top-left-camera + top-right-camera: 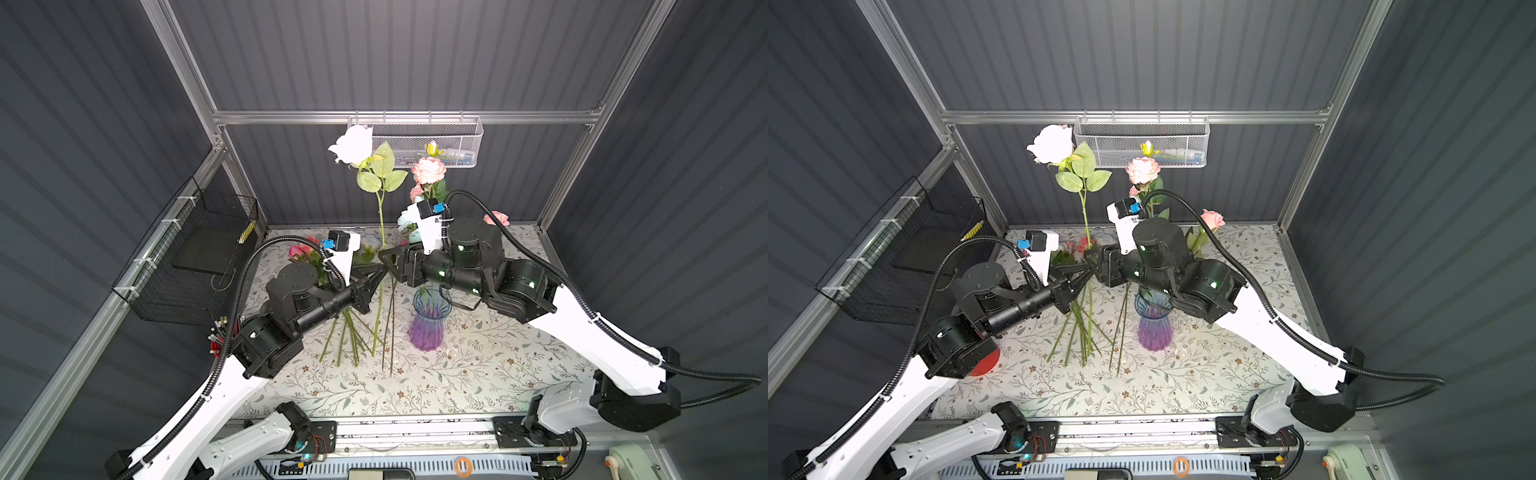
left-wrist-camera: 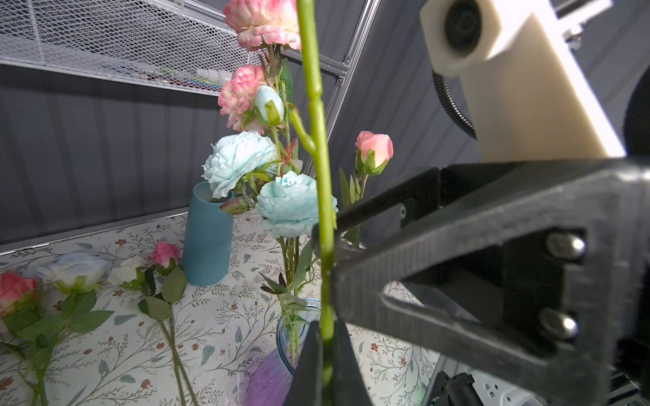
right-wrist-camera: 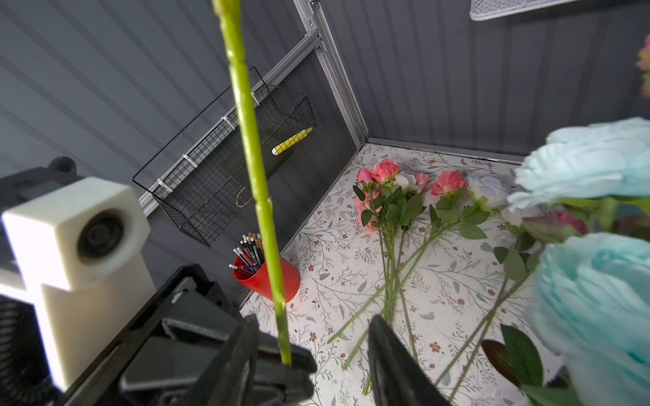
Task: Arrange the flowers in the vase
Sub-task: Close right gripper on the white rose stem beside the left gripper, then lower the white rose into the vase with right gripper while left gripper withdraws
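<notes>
My left gripper is shut on the green stem of a white rose and holds it upright above the table. Just above that grip my right gripper is open, with the stem passing between its fingers, nearer one of them. The blue-to-purple glass vase stands under the right arm and holds pink ruffled blooms and pale blue blooms. More flowers lie on the table, their stems fanned out left of the vase.
A teal cylinder stands behind the vase. The red pencil cup sits at the table's left edge beneath the black wire basket. A white mesh basket hangs on the back rail. The tabletop is floral-patterned.
</notes>
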`<state>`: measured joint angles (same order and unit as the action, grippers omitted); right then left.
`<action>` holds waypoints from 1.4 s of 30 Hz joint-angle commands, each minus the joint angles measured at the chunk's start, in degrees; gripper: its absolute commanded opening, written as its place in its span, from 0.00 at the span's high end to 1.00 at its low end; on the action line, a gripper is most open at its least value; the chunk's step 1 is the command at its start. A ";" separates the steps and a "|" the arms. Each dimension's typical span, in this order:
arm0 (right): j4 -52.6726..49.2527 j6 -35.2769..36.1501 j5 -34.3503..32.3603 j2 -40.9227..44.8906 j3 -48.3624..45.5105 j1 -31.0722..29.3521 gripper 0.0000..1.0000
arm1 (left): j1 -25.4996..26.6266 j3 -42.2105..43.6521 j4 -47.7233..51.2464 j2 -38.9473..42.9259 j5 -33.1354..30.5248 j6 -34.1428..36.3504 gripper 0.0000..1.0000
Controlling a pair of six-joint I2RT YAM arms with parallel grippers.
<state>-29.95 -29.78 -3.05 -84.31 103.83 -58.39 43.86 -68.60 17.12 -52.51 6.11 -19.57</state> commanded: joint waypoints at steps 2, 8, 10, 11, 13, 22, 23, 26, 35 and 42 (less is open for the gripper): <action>0.82 -0.09 0.68 -3.05 3.99 -0.15 0.55 | 0.27 0.66 0.32 0.57 0.89 0.98 1.00; 1.04 -0.28 1.37 -4.72 5.95 -0.32 0.84 | 0.27 1.10 0.39 1.31 -1.59 1.23 1.00; 1.14 0.36 1.21 -4.68 5.94 -0.50 0.91 | 0.26 0.89 0.84 1.27 -2.72 1.21 1.00; 1.04 0.52 0.63 -4.72 5.97 -0.65 0.93 | 0.27 0.75 1.03 1.27 -3.62 1.01 0.99; 0.92 1.00 -0.35 -4.68 5.86 -0.84 0.96 | 0.26 1.04 1.01 1.47 -4.50 0.94 0.83; -1.24 4.79 -4.48 -4.76 9.99 -0.89 0.96 | 0.26 2.44 6.97 8.82 -11.25 0.29 0.01; -2.00 5.85 -5.89 -4.59 11.22 -0.88 0.96 | 0.21 2.99 8.77 10.59 -12.90 0.03 0.01; -4.70 8.94 -10.48 -3.45 14.81 -0.93 0.95 | 0.21 5.85 12.74 16.95 -16.62 -2.15 0.01; -7.39 19.22 -27.10 4.96 13.83 -0.51 0.97 | 0.26 13.82 21.10 35.07 -27.39 -10.14 0.00; 1.24 19.79 -32.76 12.53 -0.74 1.41 0.96 | 0.27 13.54 22.92 36.42 -28.27 -11.10 0.01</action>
<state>-32.60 -11.07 -31.55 -72.14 108.25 -57.91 43.90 -54.54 37.95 -15.55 -20.51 -29.23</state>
